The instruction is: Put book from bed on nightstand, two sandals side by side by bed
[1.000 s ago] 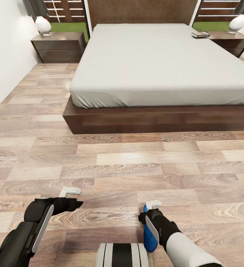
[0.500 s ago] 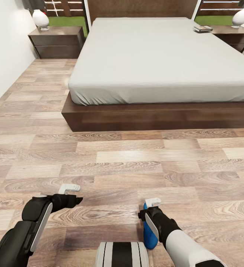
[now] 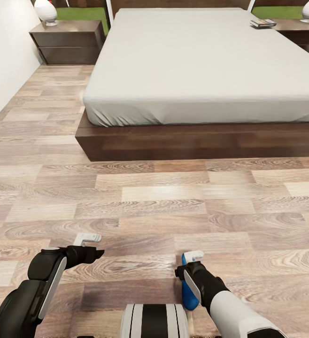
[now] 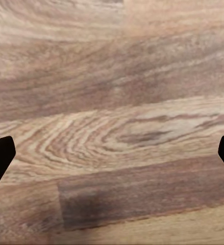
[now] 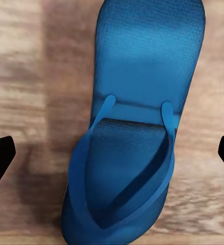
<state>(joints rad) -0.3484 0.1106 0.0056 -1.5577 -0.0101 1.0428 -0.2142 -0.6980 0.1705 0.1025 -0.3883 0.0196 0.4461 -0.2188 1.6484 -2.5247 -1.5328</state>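
A blue sandal (image 5: 134, 127) lies flat on the wood floor (image 3: 150, 206) beneath the right fingers (image 5: 112, 158), which are spread wide either side of it. The left fingers (image 4: 112, 158) are also spread, over bare floor. Far ahead, the book (image 3: 262, 23) rests on the bed beside the right nightstand (image 3: 300, 33).

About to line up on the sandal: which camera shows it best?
The right wrist view: the blue sandal lies between the spread right pincer fingers, sole and strap plain. The head view gives a blue sliver behind the right arm.
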